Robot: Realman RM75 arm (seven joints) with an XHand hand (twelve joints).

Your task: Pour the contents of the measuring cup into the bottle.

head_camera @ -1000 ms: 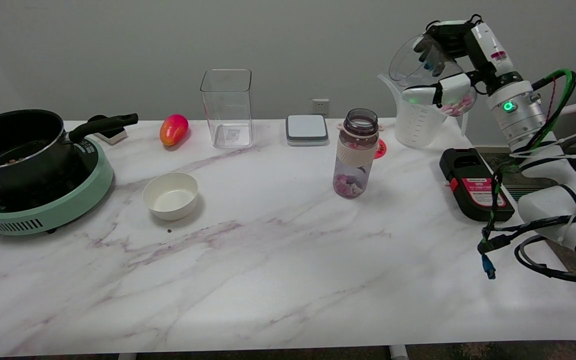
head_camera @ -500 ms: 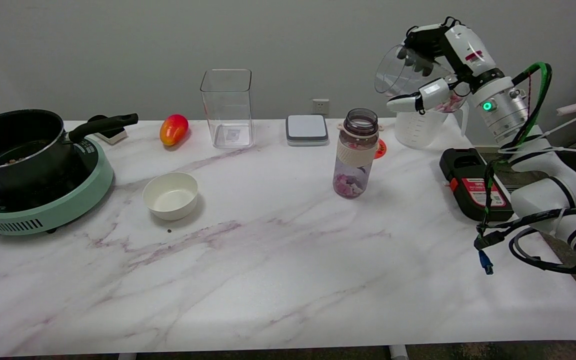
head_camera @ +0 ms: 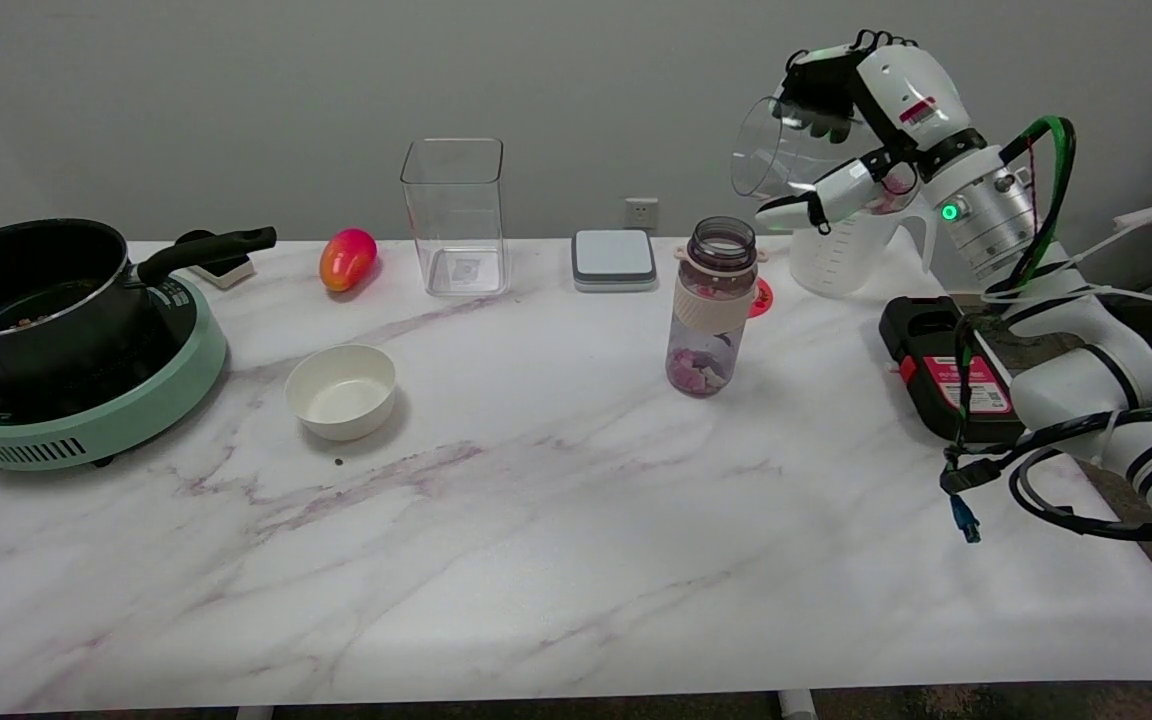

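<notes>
Worktop: white marble pattern with purple-grey veins. Far left, black pot on a mint-green cooker. Bowl: cream white. Fruit: red shading to orange. Square container: clear. Scale: white top, grey base. Bottle: smoky clear, cream band, pink pieces inside. Measuring cup: clear, pink contents. Right hand: black and white. Far right, device: black, red label

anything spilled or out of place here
Nothing spilled. The right hand holds the measuring cup tilted in the air, right of the upright, open bottle, with pink pieces still inside. A small dark speck lies near the white bowl.
</notes>
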